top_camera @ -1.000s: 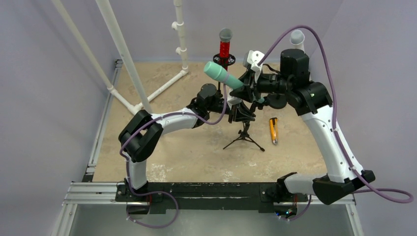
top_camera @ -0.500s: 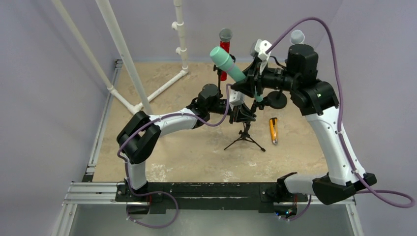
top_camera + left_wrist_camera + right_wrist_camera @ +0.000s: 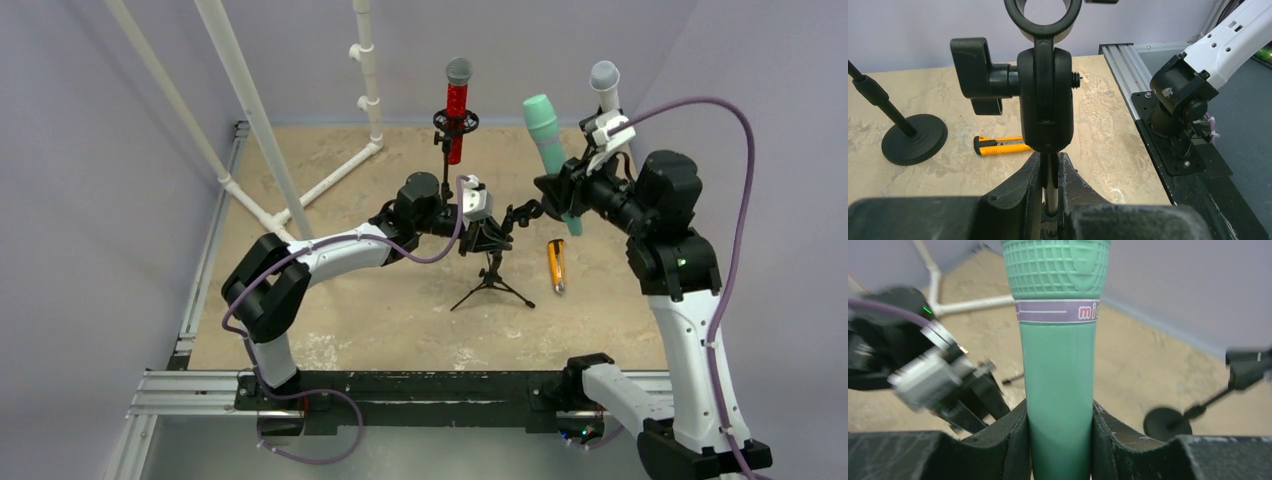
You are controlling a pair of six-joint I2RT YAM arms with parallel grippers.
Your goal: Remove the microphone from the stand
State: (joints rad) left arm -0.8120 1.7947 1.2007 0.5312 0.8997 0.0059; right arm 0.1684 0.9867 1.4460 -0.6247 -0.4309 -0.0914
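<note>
The right fingers [image 3: 1010,437] clamp the barrel of the green microphone [image 3: 1058,365], its purple band lettered "mic" before curving from sight. The head points up, in the air over the right half of the desk [image 3: 380,310], apart from the tripod stand [image 3: 490,275]. The left fingers [image 3: 1025,192] pinch shut on the stand's thin stem, mid-desk. An orange utility knife [image 3: 556,265] lies just right of the stand; bare desk runs to the near edge.
</note>
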